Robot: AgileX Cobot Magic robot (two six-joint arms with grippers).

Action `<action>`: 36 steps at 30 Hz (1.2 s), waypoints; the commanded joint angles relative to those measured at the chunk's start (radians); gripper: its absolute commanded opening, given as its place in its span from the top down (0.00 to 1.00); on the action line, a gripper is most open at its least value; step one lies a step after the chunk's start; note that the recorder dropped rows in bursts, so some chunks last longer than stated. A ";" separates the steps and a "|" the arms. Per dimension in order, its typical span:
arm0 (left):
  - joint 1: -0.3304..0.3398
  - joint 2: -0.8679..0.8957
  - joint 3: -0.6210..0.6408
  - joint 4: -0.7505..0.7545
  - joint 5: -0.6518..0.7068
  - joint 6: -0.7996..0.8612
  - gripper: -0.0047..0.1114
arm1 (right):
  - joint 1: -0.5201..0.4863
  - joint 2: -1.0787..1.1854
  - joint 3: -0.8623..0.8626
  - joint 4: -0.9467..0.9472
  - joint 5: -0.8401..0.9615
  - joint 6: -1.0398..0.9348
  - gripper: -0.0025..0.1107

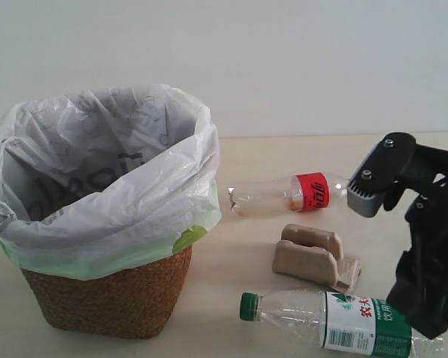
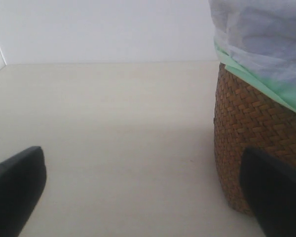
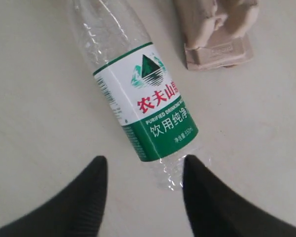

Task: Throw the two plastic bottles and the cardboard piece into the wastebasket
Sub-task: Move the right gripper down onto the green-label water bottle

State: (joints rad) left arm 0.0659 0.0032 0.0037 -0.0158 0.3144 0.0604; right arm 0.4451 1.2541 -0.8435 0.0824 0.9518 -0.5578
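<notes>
Half-open right tool (image 3: pixel 144 159) over green-label bottle (image 3: pixel 148 108) — nothing held, left tool (image 2: pixel 140 150) wide, beside wastebasket (image 2: pixel 256 128)

A clear plastic bottle with a green-and-white label (image 3: pixel 143 103) lies on its side on the pale bench (image 3: pixel 39 123). The label carries red and white Chinese characters and a green mountain emblem. The black tool (image 3: pixel 144 163) hangs over the bottle's bottom end with its two fingers (image 3: pixel 96 187) half open. The clear base sits between their tips, closer to one. A moulded beige cardboard piece (image 3: pixel 217 34) lies near the bottle's clear upper body, apart from it.
</notes>
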 commanded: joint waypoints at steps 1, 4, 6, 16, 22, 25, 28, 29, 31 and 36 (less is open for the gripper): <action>-0.006 -0.003 -0.004 -0.002 -0.008 -0.009 0.03 | 0.035 0.025 -0.005 -0.017 -0.016 -0.059 0.48; -0.006 -0.003 -0.004 -0.002 -0.008 -0.009 0.03 | 0.042 0.042 -0.005 -0.027 -0.042 -0.077 0.48; -0.006 -0.003 -0.004 -0.002 -0.008 -0.009 0.03 | 0.042 0.065 -0.005 -0.032 -0.047 -0.088 0.48; -0.006 -0.003 -0.004 -0.002 -0.008 -0.009 0.03 | 0.042 0.226 -0.005 -0.047 -0.115 -0.164 0.48; -0.006 -0.003 -0.004 -0.002 -0.008 -0.009 0.03 | 0.042 0.293 -0.005 -0.057 -0.151 -0.208 0.48; -0.006 -0.003 -0.004 -0.002 -0.008 -0.009 0.03 | 0.042 0.308 -0.005 -0.075 -0.178 -0.208 0.48; -0.006 -0.003 -0.004 -0.002 -0.008 -0.009 0.03 | 0.042 0.329 -0.005 -0.092 -0.182 -0.208 0.48; -0.006 -0.003 -0.004 -0.002 -0.008 -0.009 0.03 | 0.042 0.338 -0.005 -0.094 -0.182 -0.208 0.48; -0.006 -0.003 -0.004 -0.002 -0.008 -0.009 0.03 | 0.042 0.362 -0.005 -0.094 -0.182 -0.208 0.48; -0.006 -0.003 -0.004 -0.002 -0.008 -0.009 0.03 | 0.042 0.445 -0.005 -0.082 -0.185 -0.165 0.48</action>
State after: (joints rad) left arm 0.0659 0.0032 0.0037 -0.0158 0.3144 0.0604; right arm 0.4880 1.6527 -0.8525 0.0000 0.7726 -0.7497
